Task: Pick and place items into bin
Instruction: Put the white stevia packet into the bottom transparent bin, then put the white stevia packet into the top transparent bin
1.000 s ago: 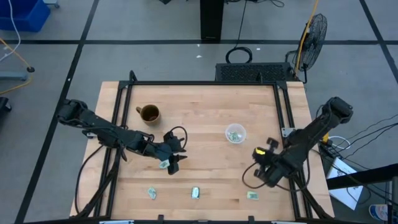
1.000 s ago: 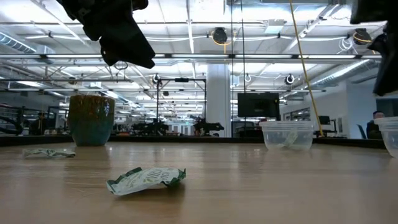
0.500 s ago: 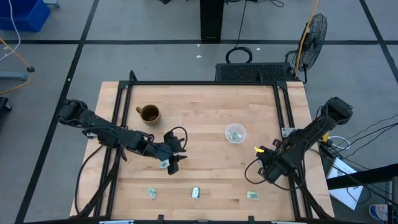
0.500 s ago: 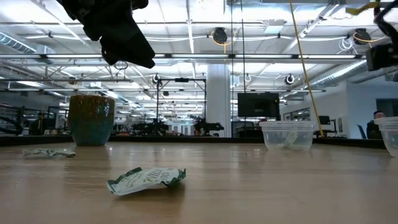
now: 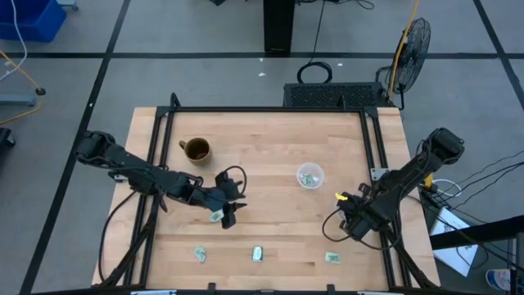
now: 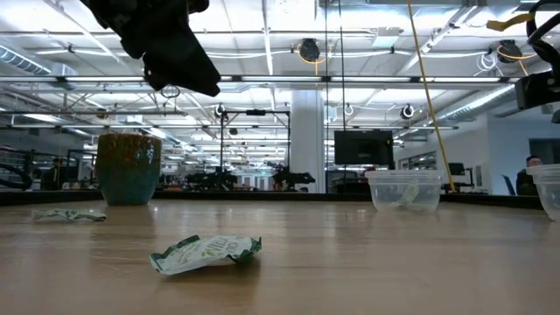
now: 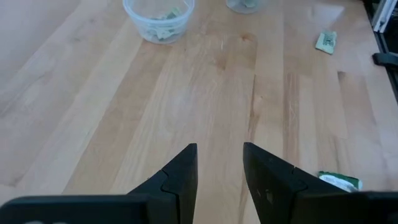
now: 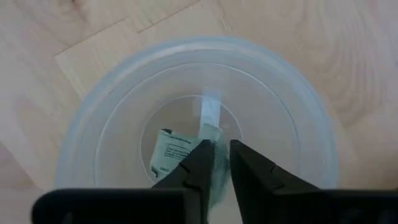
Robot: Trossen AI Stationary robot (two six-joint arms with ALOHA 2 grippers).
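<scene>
Several tiny green-white packets lie flat on the wooden table: one (image 5: 215, 215) beside my left gripper (image 5: 228, 218), others near the near edge (image 5: 199, 254), (image 5: 257, 253), (image 5: 332, 256). The left gripper (image 7: 219, 152) hovers open over bare wood, with that packet (image 7: 339, 182) off to its side. My right gripper (image 8: 216, 148) points straight down over a clear round bin (image 8: 112, 99) and is opening to let go of a packet. Another packet (image 8: 169, 154) lies on that bin's floor. In the high view the right arm (image 5: 342, 228) hides this bin. My right gripper is releasing a green-white packet (image 8: 211, 127) from between its two fingers, coming from above and pointing down. The packet sticks out below the fingertips, edge-on to the camera, lifted clear above the bin's floor. The fingers hide the part they are on.
A second clear bin (image 5: 309, 175) with packets inside stands mid-table. A brown mug (image 5: 196, 149) sits toward the far left. Black rails (image 5: 378, 147) frame the tabletop. Bare wood lies between the two arms.
My right gripper came down toward the table and turned at the wrist, then began to open. In the low view it came down at the picture's right side. The left arm and the packets on the table stayed put.
</scene>
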